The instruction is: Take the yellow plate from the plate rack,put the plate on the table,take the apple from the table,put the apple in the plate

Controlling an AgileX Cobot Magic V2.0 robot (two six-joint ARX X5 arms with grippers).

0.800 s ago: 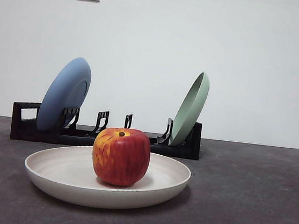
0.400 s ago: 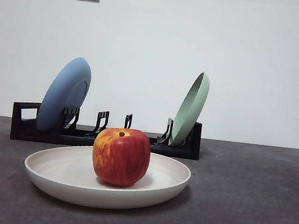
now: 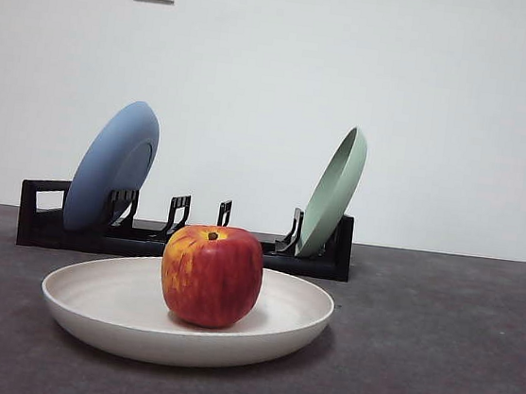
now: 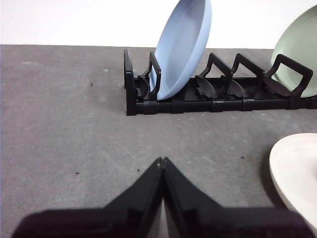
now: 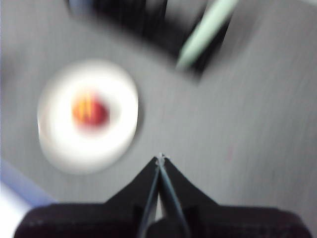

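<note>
The red apple [image 3: 212,277] sits upright in the cream yellow plate [image 3: 108,308], which lies flat on the dark grey table [image 3: 433,369] in front of the black plate rack [image 3: 42,215]. In the blurred right wrist view the apple [image 5: 90,113] shows in the plate [image 5: 119,89], with my right gripper [image 5: 160,158] shut, empty, high above and off to the side. My left gripper [image 4: 161,161] is shut and empty over bare table, in front of the rack's [image 4: 208,104] end frame; the plate's edge [image 4: 297,163] shows beside it. Neither gripper shows in the front view.
A blue plate [image 3: 113,166] leans in the rack's left end and a pale green plate [image 3: 334,193] in its right end; they also show in the left wrist view, blue [image 4: 183,44] and green [image 4: 299,49]. A white wall stands behind the table.
The front view has shifted very slightly to the left; the apple, plate and rack stand as before. No arm shows in any front frame.
</note>
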